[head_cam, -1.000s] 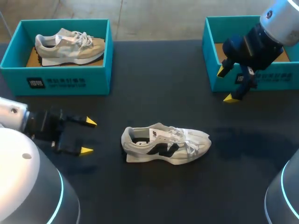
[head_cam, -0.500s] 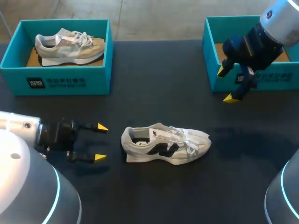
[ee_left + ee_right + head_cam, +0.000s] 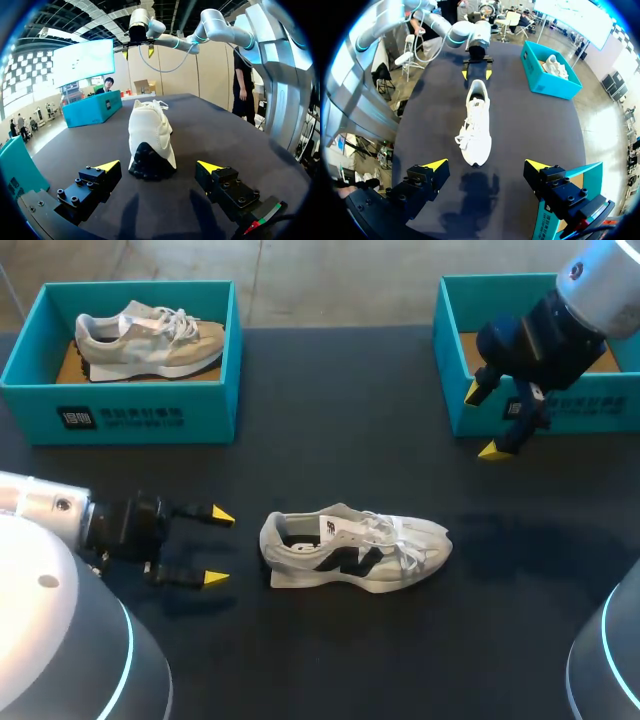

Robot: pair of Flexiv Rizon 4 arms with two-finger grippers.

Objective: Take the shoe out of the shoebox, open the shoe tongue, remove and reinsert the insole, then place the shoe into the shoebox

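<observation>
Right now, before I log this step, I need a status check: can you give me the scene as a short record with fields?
shoe: white shoe upright on the table, outside any box, heel toward the left pincer
left pincer: open, just short of the heel, not touching
right pincer: open, empty, high above the table in front of the right shoebox
right shoebox: no shoe seen inside; partly hidden by the arm
left shoebox: holds a beige shoe
stage: shoe taken out; nothing gripped

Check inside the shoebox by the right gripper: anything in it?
Only bare brown cardboard floor shows in the shoebox; no shoe visible there. The right arm covers much of the interior, so that part is unconfirmed.
</observation>
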